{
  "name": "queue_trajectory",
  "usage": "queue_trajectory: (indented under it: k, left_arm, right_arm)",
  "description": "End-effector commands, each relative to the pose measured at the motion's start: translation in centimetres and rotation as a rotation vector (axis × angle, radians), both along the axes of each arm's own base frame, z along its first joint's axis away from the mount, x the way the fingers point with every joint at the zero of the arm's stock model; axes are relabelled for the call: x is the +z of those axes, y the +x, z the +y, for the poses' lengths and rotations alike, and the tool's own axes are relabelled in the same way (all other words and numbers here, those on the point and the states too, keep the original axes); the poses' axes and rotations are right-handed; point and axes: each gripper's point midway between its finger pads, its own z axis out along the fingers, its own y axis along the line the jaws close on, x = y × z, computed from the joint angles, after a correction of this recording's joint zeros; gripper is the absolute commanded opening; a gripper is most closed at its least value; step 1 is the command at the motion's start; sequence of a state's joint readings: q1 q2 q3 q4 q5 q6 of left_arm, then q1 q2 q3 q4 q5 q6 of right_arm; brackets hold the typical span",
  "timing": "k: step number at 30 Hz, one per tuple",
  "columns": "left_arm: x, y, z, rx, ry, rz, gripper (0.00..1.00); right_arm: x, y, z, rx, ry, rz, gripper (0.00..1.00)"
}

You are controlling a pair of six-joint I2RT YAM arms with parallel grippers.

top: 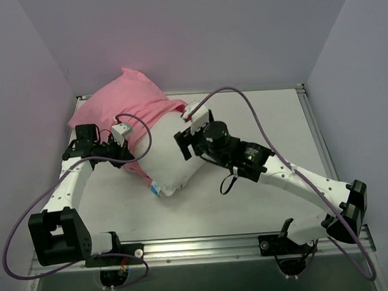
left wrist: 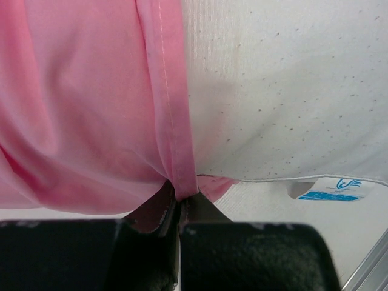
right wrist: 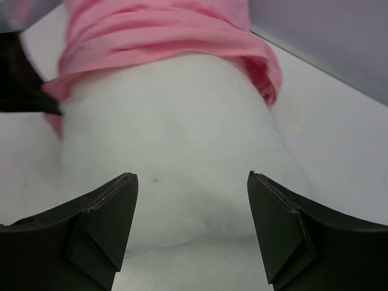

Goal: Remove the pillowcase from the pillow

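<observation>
Pillowcase (top: 115, 107): pink, bunched over the far-left end of the cushion, with its stitched hem (left wrist: 173, 121) lying across the cushion's middle
Pillow (top: 167, 161): white and plump, lying slantwise on the surface (top: 261, 200), left of centre; the near end is bare and the far end is inside the pink cover
Tag (left wrist: 336, 189): blue and white, at the bare near corner, just beside the surface
Left hand (left wrist: 180, 209): clenched on the pink hem at the cushion's left edge, with the cloth pinched tight between the two fingers
Right hand (right wrist: 191, 177): released, fingers spread wide to either side of the bare white end; from here I cannot tell whether they touch the cushion
Done so far: by my reckoning about half, since the near half of the cushion is uncovered and the cover's mouth sits at mid-length
Left to do: the far half has to come out, so I would expect the cover to be drawn away toward the far left while the bare end is held or pulled the other way
Watch for: the hem slipping from the pinch, or the whole cushion sliding along with the cover if nothing holds it
</observation>
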State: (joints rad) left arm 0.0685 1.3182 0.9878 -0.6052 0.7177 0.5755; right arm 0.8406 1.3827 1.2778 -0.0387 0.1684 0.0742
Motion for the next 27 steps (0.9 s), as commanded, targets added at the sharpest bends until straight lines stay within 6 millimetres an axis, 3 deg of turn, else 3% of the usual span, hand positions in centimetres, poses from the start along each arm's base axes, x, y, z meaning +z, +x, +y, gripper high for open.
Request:
queue_trajectory:
  k: [1, 5, 9, 16, 20, 24, 25, 27]
  left_arm:
    - [2.4, 0.7, -1.0, -0.008, -0.023, -0.072, 0.02]
    - [2.7, 0.7, -1.4, -0.014, -0.021, -0.076, 0.02]
    - [3.3, 0.8, -1.3, -0.008, -0.015, -0.093, 0.02]
    - [3.8, 0.9, -1.5, -0.009, -0.019, -0.094, 0.02]
    - [3.9, 0.9, -1.4, -0.018, -0.013, -0.101, 0.02]
    - [4.2, 0.9, -1.4, -0.027, -0.015, -0.102, 0.02]
    - [4.3, 0.9, -1.5, -0.033, -0.013, -0.107, 0.02]
    - [4.4, 0.9, -1.5, -0.039, -0.014, -0.105, 0.02]
  right_arm:
    - [0.3, -4.9, 3.4, 0.129, -0.234, -0.226, 0.74]
    - [-3.3, -9.6, 8.6, 0.308, -0.450, -0.282, 0.74]
    - [-7.0, -11.6, 10.0, 0.340, -0.672, -0.278, 0.78]
    - [-11.9, -10.2, 10.8, 0.275, -0.856, -0.311, 0.80]
    - [-14.1, -7.9, 9.4, 0.186, -0.950, -0.319, 0.81]
    - [-16.7, -4.9, 6.2, 0.037, -1.119, -0.316, 0.79]
    - [-17.0, -4.5, 6.1, 0.031, -1.123, -0.308, 0.76]
    - [-17.3, -3.7, 5.9, -0.003, -1.116, -0.286, 0.56]
